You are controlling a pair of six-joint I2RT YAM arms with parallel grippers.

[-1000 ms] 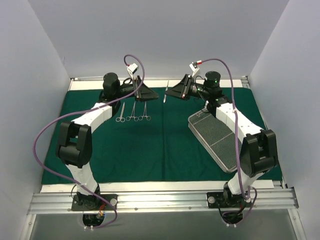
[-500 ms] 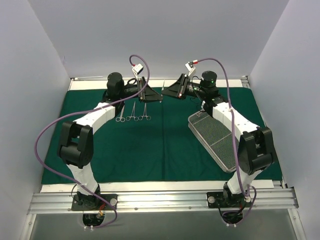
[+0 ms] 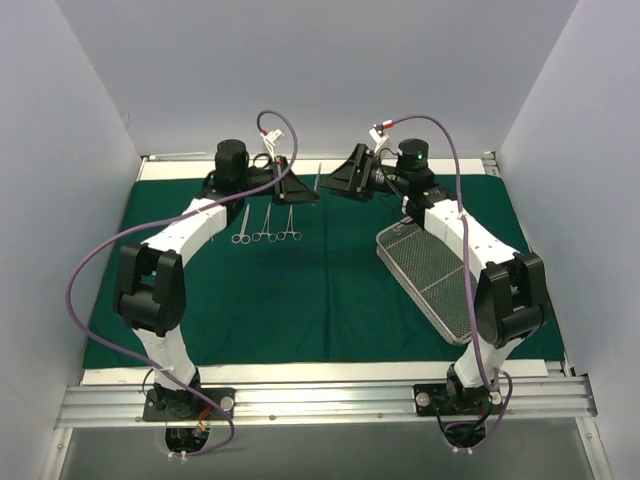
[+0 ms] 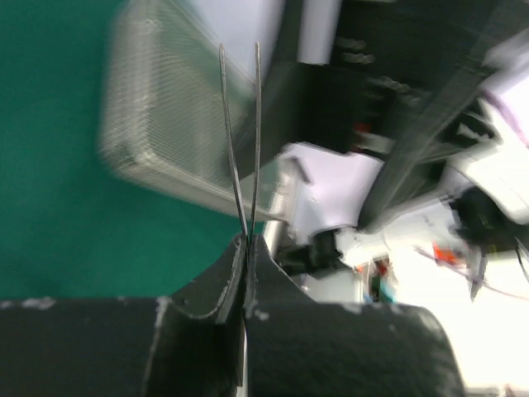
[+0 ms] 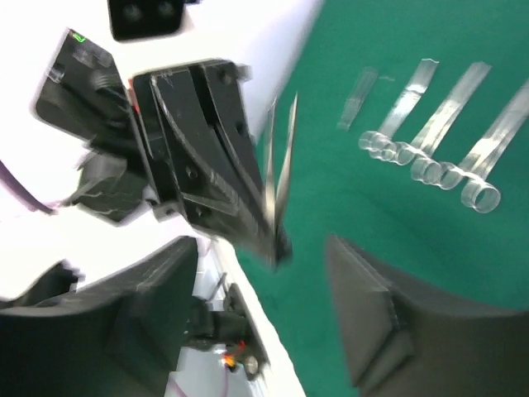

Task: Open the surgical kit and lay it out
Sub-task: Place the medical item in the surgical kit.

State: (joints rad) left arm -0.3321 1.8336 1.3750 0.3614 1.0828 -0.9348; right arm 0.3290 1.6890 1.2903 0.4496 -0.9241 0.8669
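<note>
White links [image 3: 205,222], black joints [image 3: 148,290], purple cables [image 3: 85,268], green light [image 3: 418,153], black left end effector [image 4: 246,256]

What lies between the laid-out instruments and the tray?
Only bare cloth, from the instruments across to the tray; the top view shows it.

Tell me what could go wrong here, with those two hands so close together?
The left hand pinches the tweezers only at one end, so they might swing or slip onto the cloth. The open right hand sits very close, so either arm moving could knock them. Laying them down could also nudge the instruments nearby.
</note>
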